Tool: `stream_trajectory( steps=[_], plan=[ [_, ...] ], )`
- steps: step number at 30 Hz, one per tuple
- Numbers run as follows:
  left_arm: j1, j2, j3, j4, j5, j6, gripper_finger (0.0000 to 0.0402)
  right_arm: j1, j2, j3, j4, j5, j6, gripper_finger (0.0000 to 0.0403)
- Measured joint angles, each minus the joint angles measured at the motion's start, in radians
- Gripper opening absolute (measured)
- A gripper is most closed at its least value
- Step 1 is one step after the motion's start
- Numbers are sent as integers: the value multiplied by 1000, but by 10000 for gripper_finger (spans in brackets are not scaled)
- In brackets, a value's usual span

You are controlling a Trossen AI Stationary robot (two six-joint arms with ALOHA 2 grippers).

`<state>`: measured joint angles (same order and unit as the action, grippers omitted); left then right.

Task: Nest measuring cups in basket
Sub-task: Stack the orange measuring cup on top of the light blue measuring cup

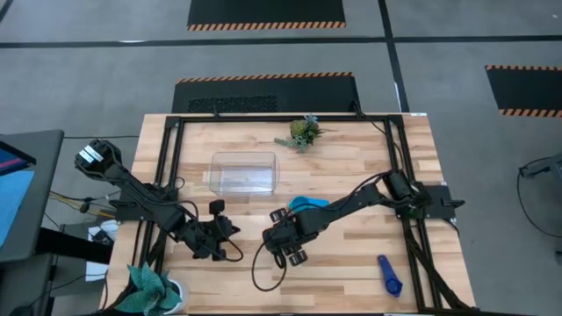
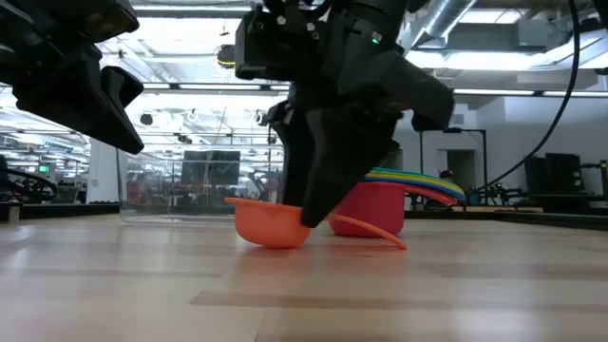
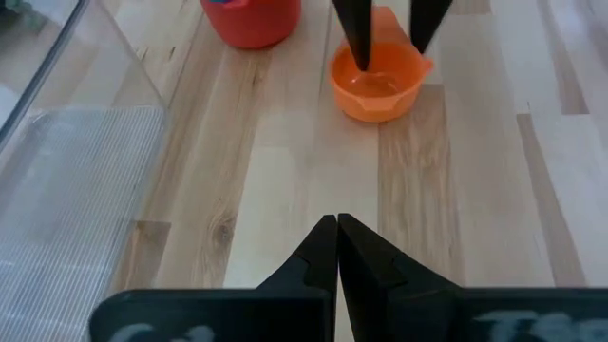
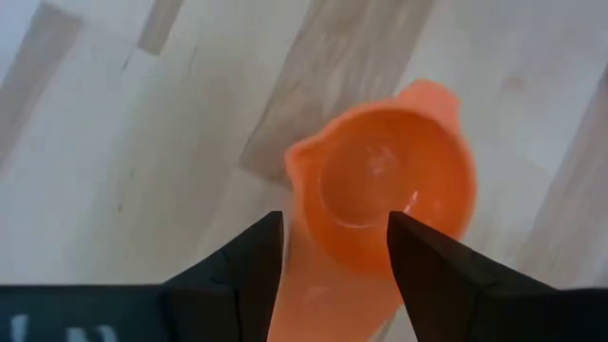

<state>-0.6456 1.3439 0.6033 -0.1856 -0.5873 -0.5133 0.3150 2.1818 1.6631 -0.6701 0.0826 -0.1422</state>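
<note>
We read no writing. The right gripper straddles the orange cup, fingers spread, seemingly not yet clamped; the left gripper is clenched empty.

green plant sprig, teal potted plant, wooden table

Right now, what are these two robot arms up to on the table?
The right pincer is down over an orange measuring cup on the wooden table, its fingers open, one on each side of the handle. A red cup holding a nested stack sits just behind. The clear basket looks empty. The left pincer waits nearby, shut.
</note>
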Motion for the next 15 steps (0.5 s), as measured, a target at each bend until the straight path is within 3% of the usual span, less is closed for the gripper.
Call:
stream_trajectory(
  steps=[15],
  plan=[
    [0, 0, 0, 2, 0, 2, 0, 16, 0, 1, 4, -6, 48, 181]
  ],
)
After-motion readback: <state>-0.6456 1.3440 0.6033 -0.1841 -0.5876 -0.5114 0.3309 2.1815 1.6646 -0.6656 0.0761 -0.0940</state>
